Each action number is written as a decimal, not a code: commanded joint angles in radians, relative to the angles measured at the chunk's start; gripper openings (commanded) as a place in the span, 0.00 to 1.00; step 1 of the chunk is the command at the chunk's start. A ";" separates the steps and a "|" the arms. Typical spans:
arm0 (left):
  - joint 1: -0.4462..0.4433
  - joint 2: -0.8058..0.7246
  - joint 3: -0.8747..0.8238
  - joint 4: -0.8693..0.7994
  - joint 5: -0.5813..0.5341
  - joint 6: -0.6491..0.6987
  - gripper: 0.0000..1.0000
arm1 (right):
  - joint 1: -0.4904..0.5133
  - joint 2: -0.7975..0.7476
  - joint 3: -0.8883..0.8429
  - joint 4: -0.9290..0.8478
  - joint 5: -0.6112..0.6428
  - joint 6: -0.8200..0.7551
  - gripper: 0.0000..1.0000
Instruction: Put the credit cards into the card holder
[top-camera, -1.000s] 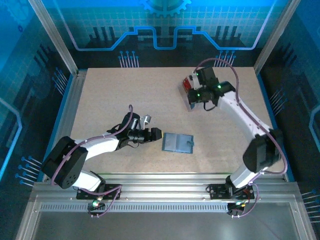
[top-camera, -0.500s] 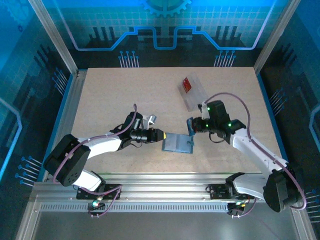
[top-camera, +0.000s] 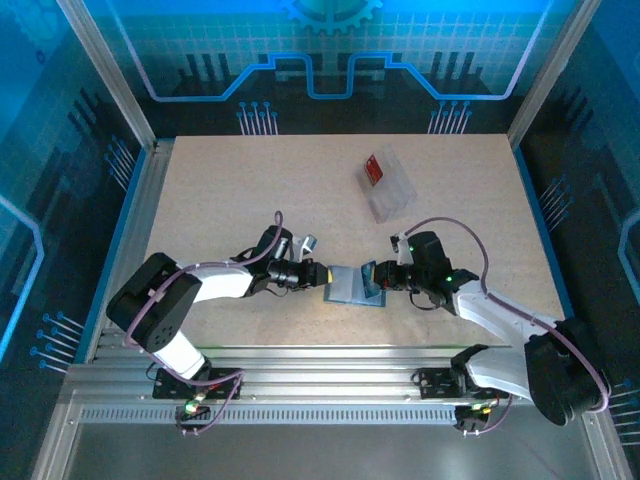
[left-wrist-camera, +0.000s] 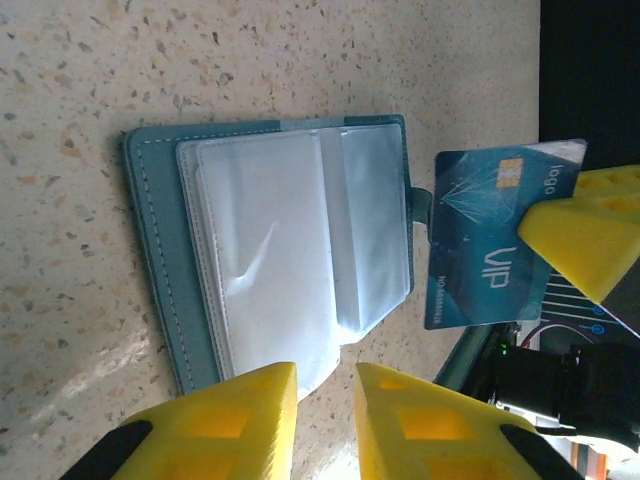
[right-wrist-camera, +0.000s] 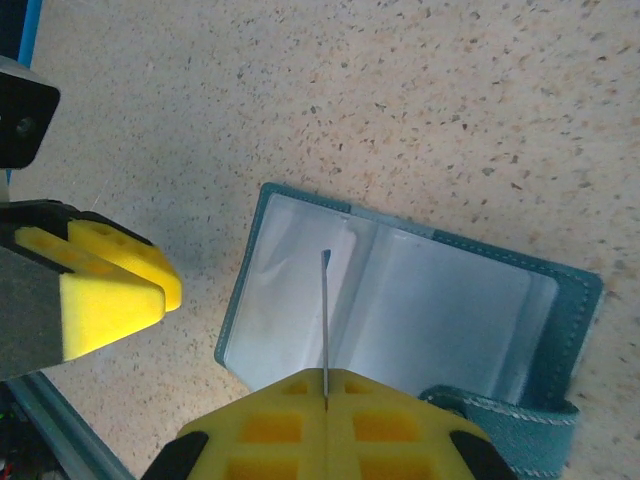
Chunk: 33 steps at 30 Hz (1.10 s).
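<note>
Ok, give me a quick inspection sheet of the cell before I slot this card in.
Surface: speckled beige table, no spills seen.
Job's things: card holder lying open, sleeves up; blue card held just above it; red card in the clear tray.
Clutter: nothing seen.
Grippers: right gripper shut on the blue card; left gripper nearly closed at the holder's edge, grip unclear.
Cables: purple cables looped along both arms, clear of the cards.
Surroundings: aluminium frame, blue printed backdrop.

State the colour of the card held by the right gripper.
Blue card, with pale VIP lettering; the left wrist view shows it best.
</note>
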 joint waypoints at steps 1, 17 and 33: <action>-0.007 0.016 0.034 0.006 0.028 0.006 0.23 | 0.022 0.040 -0.014 0.120 -0.036 0.033 0.00; -0.010 0.099 0.081 -0.079 0.006 0.006 0.20 | 0.038 0.125 -0.051 0.246 0.034 0.107 0.00; -0.018 0.155 0.108 -0.194 -0.028 -0.002 0.17 | 0.038 0.238 -0.053 0.360 0.074 0.171 0.00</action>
